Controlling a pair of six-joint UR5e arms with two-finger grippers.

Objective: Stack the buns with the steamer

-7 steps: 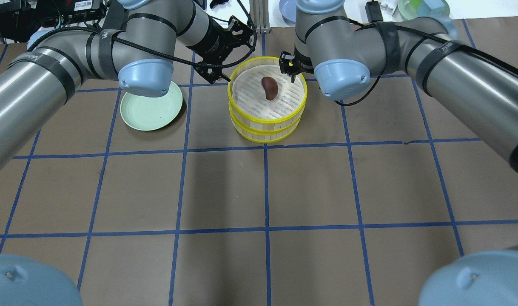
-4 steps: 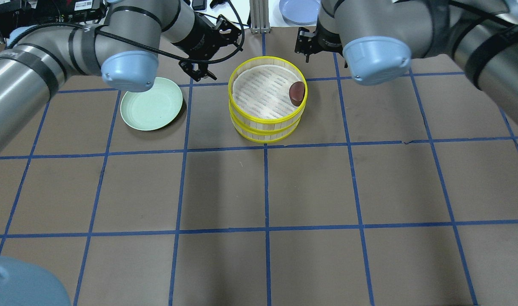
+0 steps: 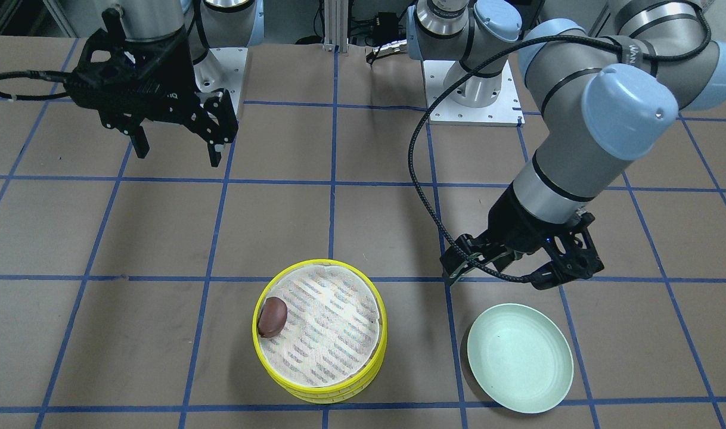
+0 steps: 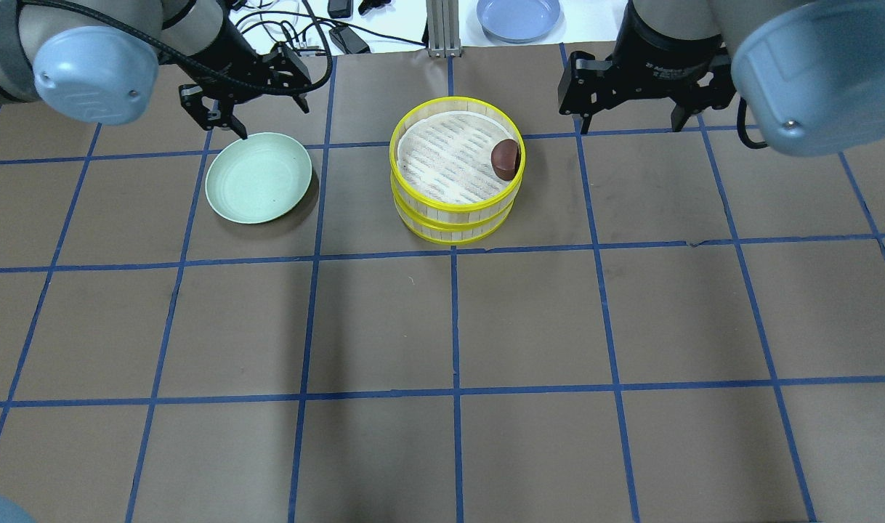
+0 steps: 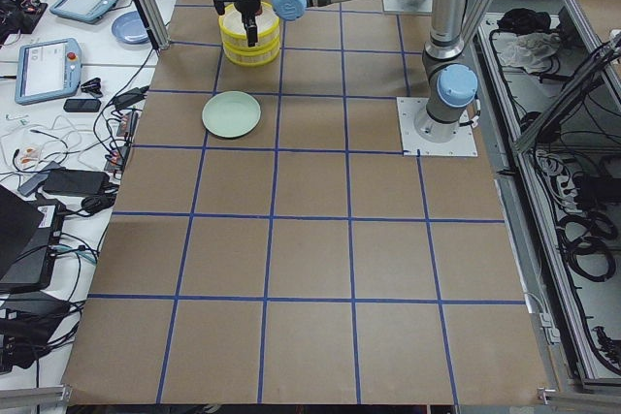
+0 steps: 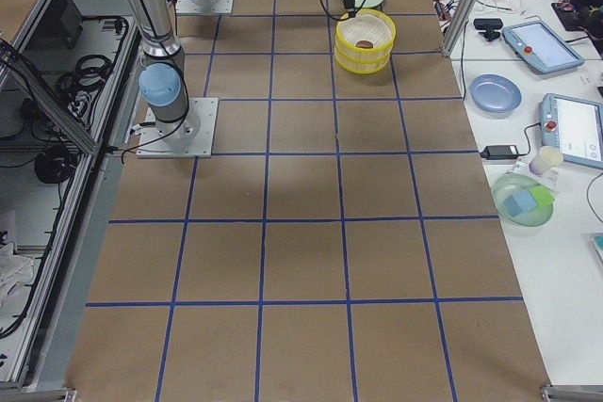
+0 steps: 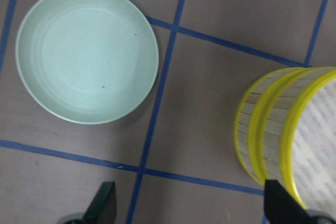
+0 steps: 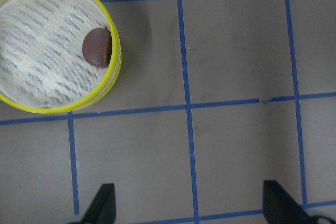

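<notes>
Stack: two shallow round yellow-rimmed steamer tiers (image 4: 453, 218) stand one squarely on the other on the brown bench with its blue tape grid (image 4: 457, 327). The upper tier's white cloth lining with grey dashes is open to view.
Dark bun: the glossy reddish-brown oval bun (image 4: 506, 159) lies inside the upper tier, touching the rim on the robot's right side, off the middle of the cloth.
Cream bun: not visible in any view. The inside of the lower tier is covered by the upper one, so its presence there cannot be confirmed.
Plate: the pale green round plate (image 4: 259, 178) sits on the bench to the robot's left of the stack, apart from it, with no bun on it.
Left gripper: the left gripper (image 3: 497, 279) hangs above the bench between plate and stack, fingers spread, nothing between them.
Right gripper: the right gripper (image 3: 178, 152) is raised on the robot's right of the stack and well apart from it, fingers spread and carrying nothing.
Progress: judged essentially complete. The tiers are stacked, one bun is loaded on top, and neither gripper carries anything.
Outstanding: confirmation of the cream bun's position. No lid is in view.
</notes>
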